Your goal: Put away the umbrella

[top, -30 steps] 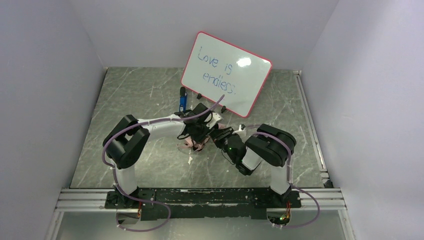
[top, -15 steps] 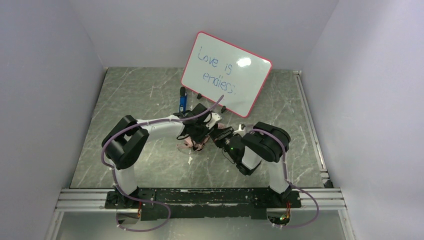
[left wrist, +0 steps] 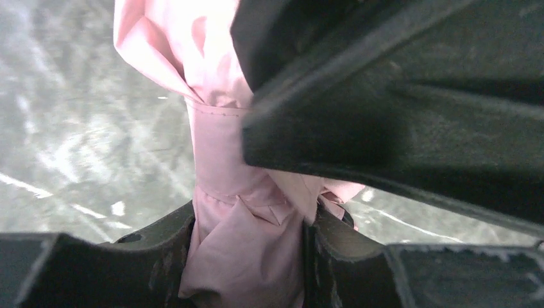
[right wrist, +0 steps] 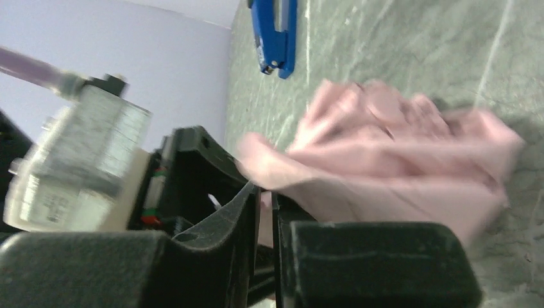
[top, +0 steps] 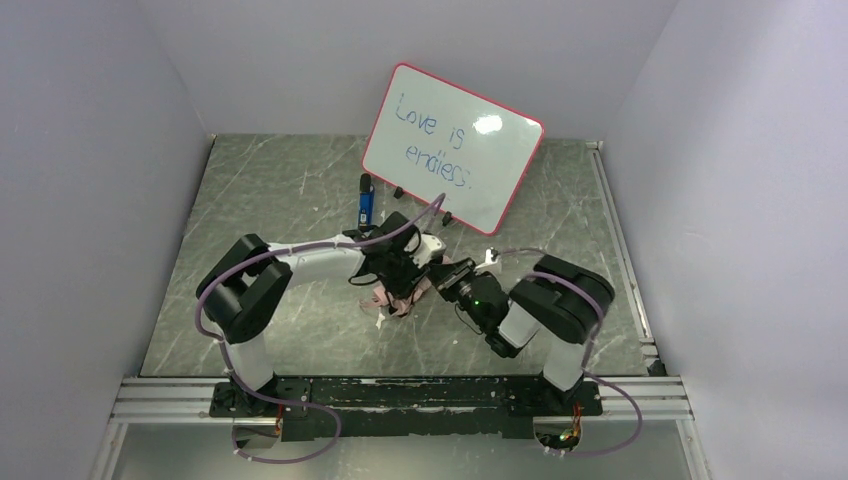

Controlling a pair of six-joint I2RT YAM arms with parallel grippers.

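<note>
- While pink cloth fills its gap, left gripper (left wrist: 247,256) is clamped on the bunched umbrella (left wrist: 221,135), with fingers (left wrist: 160,253) pressing both sides.
- Right gripper (right wrist: 266,212) has its jaws nearly together with a thin pink sliver in the slit. The view is blurred, so I cannot tell if it really pinches.
- Umbrella sits crumpled mid-table on the dark marble-look table (top: 270,190), between both grippers.
- Blue stapler (top: 366,203) lies just behind, apart from the fabric.
- Red-framed whiteboard (top: 455,145) stands tilted at the back, with blue handwriting on it.
</note>
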